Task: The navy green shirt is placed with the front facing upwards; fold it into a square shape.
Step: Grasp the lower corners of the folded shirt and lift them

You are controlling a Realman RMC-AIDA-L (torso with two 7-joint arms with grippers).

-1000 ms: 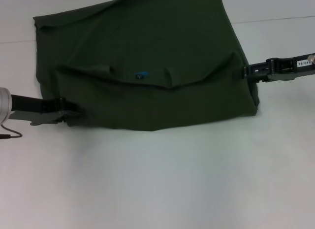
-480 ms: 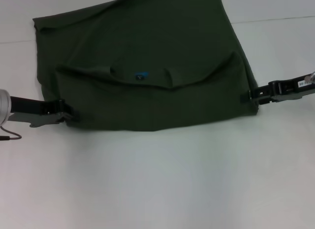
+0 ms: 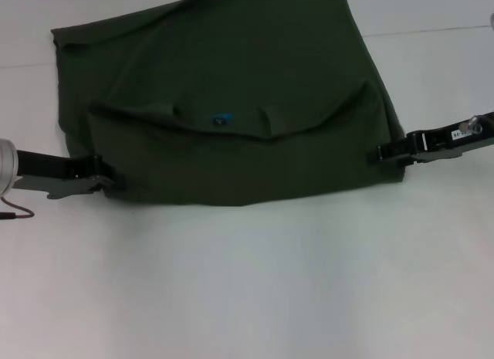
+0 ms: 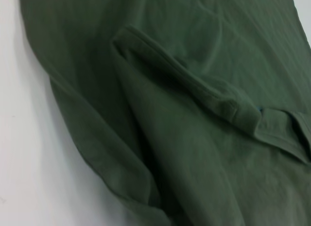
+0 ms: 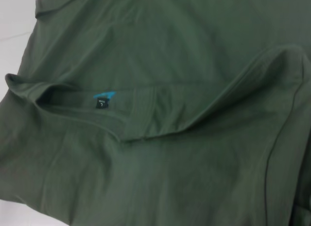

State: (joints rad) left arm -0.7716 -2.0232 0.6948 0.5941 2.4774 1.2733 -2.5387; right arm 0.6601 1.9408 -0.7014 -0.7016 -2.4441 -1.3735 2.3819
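You saw the shirt (image 3: 231, 104) spread across the white surface (image 3: 247, 282), occupying the far half of the head view. Its near portion was folded back over the rest, so the near border of the shirt was a straight fold line and the collar (image 3: 220, 120) lay partway up the cloth, facing up. A small blue-and-black label (image 3: 221, 118) showed at the collar's centre; the right wrist view showed the same label (image 5: 103, 100) just inside the ribbed collar band (image 5: 141, 119). The left wrist view showed the folded layer's hem (image 4: 194, 87) lying as a raised ridge on the cloth beneath.

The left pincer (image 3: 108, 181) was at the shirt's near left corner, low against the surface, with its tips at the cloth edge. You could not tell from these views whether it was closed on the fabric or released.

The right pincer (image 3: 384, 152) was at the shirt's near right corner, also low, with its tip touching the cloth edge. Its finger state could not be told either.

Both arms reached in from outside the shirt, one on each side of the collar. The shirt's far left corner (image 3: 62, 35) lay flat, well apart from both pincers.
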